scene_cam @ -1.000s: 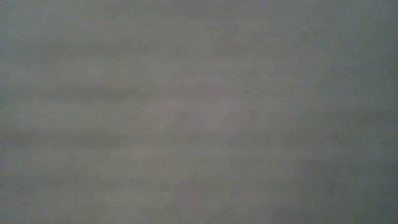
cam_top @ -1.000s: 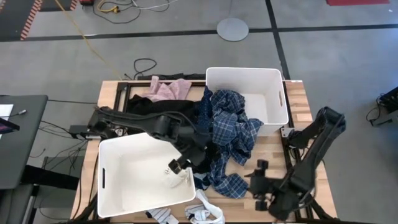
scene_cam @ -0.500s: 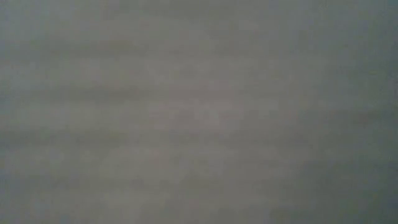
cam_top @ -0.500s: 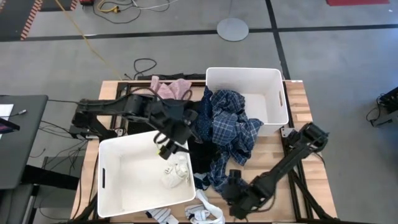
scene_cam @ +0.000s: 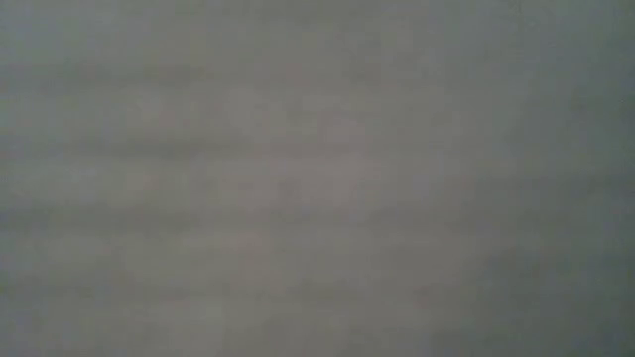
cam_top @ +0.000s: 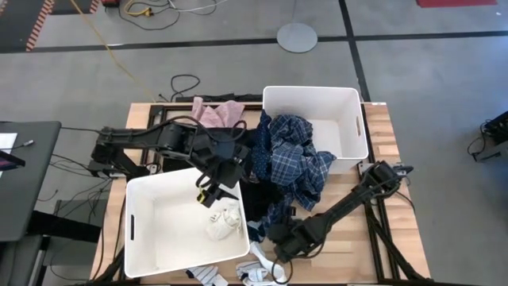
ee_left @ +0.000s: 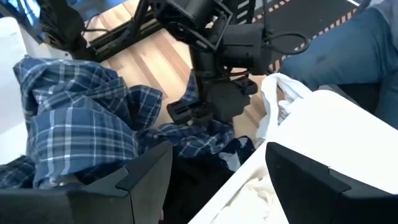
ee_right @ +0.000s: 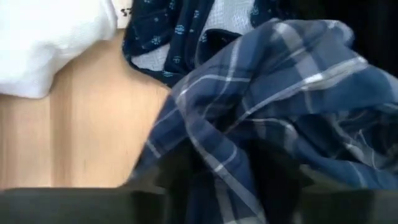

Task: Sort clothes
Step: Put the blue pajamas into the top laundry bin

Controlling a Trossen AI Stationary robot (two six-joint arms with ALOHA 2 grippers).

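A blue-white plaid shirt point(cam_top: 294, 159) spills from the right white bin point(cam_top: 343, 102) toward the near edge, partly over a black garment point(cam_top: 252, 197). A pink garment point(cam_top: 218, 114) lies at the far edge. A crumpled white piece point(cam_top: 225, 222) lies in the left bin point(cam_top: 151, 230). White and striped socks point(cam_top: 262, 274) lie at the near edge. My left gripper point(cam_top: 209, 192) hangs open over the left bin's far right corner, holding nothing point(ee_left: 217, 180). My right gripper point(cam_top: 278, 241) is down on the shirt's near end, open. A dark blue patterned piece point(ee_right: 168, 25) lies just beyond it. My right gripper slants down from the table's right side onto the plaid shirt's near end point(ee_right: 224, 143). A fold of the shirt lies between its two fingers point(ee_right: 168, 177). The shirt lies slack on the table. The fingers touch the cloth.
The low view shows only flat grey. Bare wood point(cam_top: 349, 199) lies right of the shirt, under my right arm. A dark side table point(cam_top: 24, 175) stands left of the work table, and cables run over the floor behind it.
My left gripper has risen out of the left bin and drawn back toward the far edge, leaving the white piece lying in the bin. My right gripper has swung toward the table's left along the near edge and come down onto the plaid shirt's near end.
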